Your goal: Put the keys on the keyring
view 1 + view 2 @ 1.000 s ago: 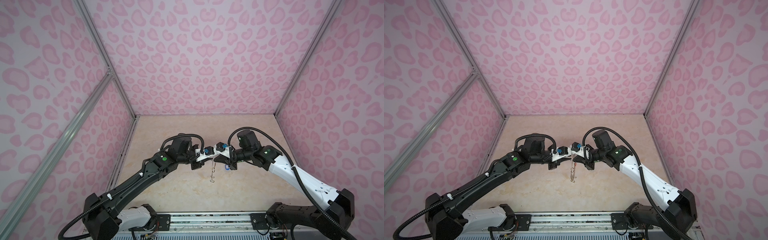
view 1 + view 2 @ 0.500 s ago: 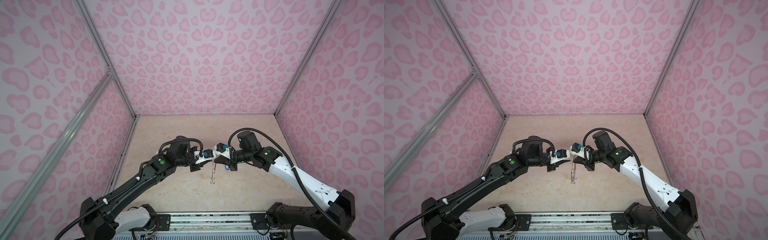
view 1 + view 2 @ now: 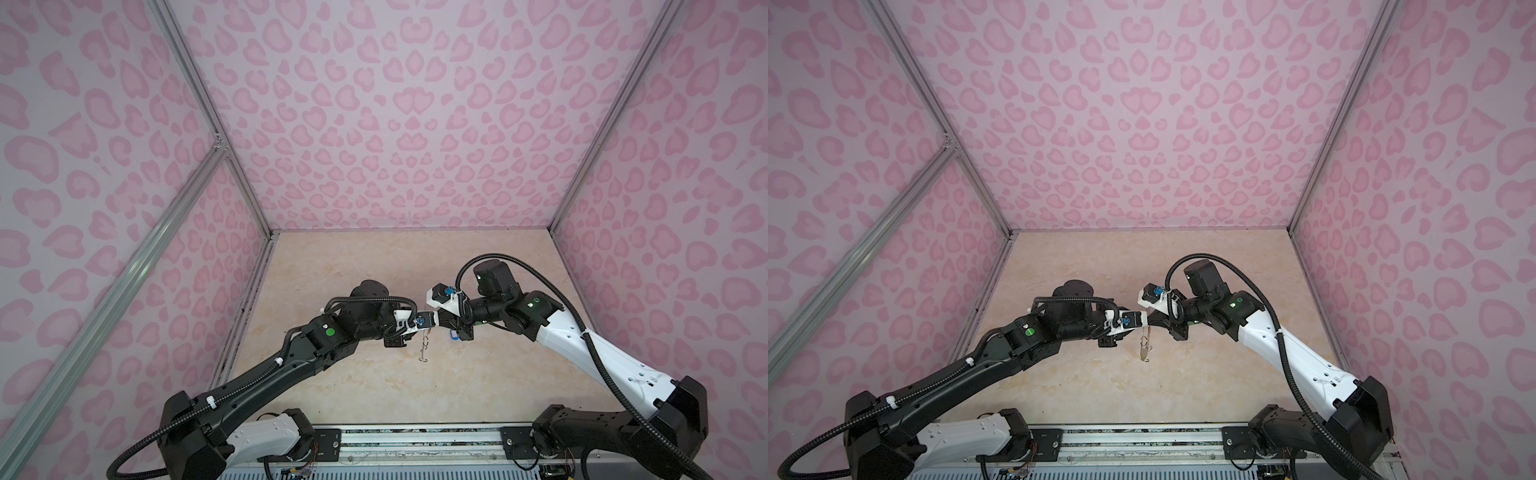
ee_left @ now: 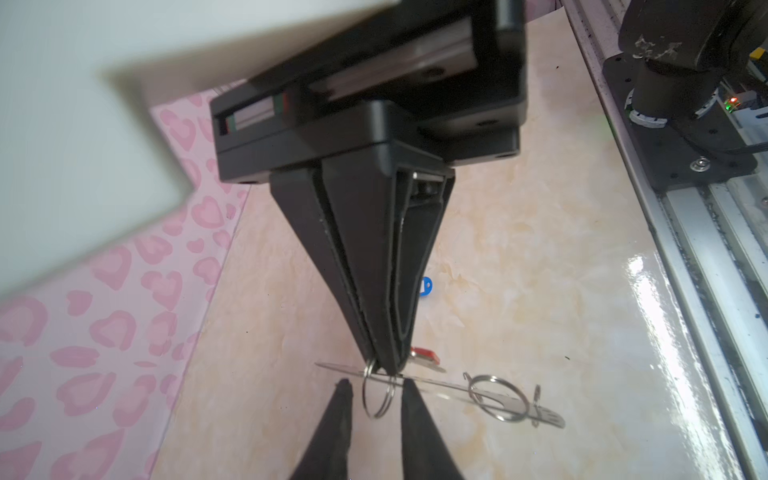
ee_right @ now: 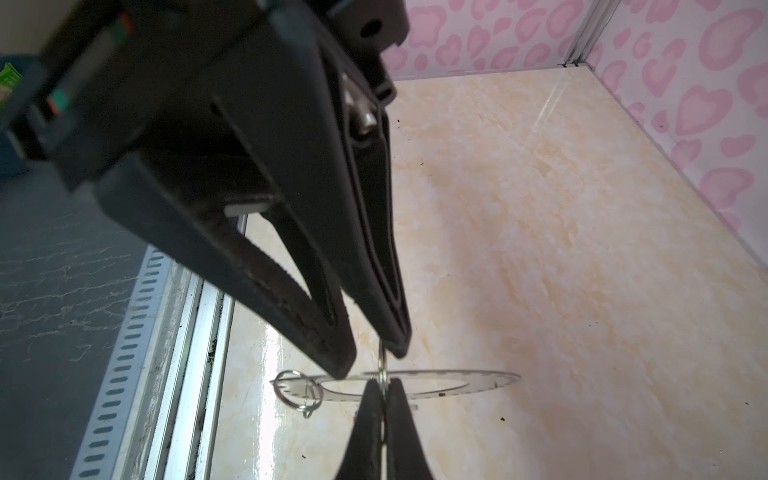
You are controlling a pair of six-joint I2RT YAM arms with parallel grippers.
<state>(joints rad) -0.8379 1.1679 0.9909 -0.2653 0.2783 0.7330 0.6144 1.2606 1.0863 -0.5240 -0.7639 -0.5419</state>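
- The keyring (image 5: 453, 384) is a thin, flat grey metal disc with a wide centre hole and a row of tiny holes along its rim. In both top views it hangs edge-down in the air above the table (image 3: 415, 395), between the two arms.
- A thin wire loop (image 4: 376, 395) sits on its rim, and a second loop (image 4: 494, 397) of shiny round wire hangs farther along the disc.
- The right gripper (image 5: 383, 384) has its tapered black fingers pressed together, pinching the wire loop that is threaded on the keyring's rim.
- The left gripper (image 4: 376, 390) is spread a little. Its matte pointed fingertips (image 4: 344, 399) stand on either side of the wire loop, with a gap on each side.
- The blue-tagged key (image 4: 426, 286), with its oval plastic tag, lies on the table below the right gripper, apart from the keyring.
- The red-tagged key (image 4: 424, 354) shows just beside the right gripper's tips. I cannot tell whether it hangs or lies.
- The table is glossy, cream and marble-patterned.
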